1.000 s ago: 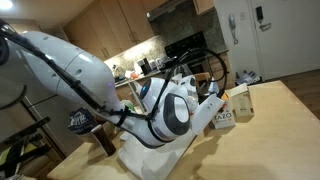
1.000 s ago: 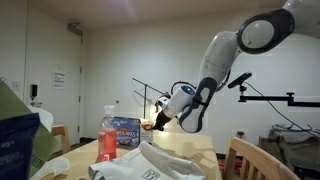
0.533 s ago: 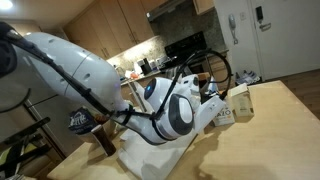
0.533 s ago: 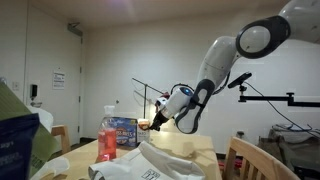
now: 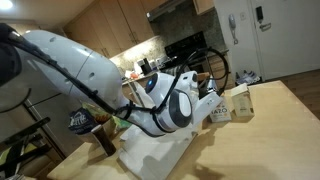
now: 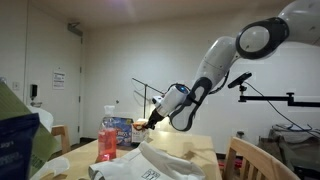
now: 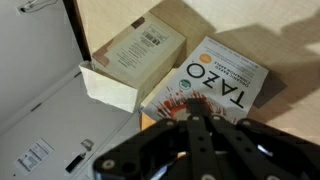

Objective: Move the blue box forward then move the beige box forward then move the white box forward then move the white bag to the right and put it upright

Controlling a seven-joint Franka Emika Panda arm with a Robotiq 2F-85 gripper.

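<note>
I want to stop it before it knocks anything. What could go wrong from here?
The shut gripper is at the white box, which lies close beside the beige box in the wrist view; a push might shove or turn the beige box too. In an exterior view the white bag lies slumped under the arm, so its cloth might snag.

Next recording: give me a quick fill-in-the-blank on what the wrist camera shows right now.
The white box by the gripper is printed with the name ____.
The gripper's jaws are ____.
The beige box carries a ____ on its upper face.
Missing words: TAZO; shut; barcode.
</note>
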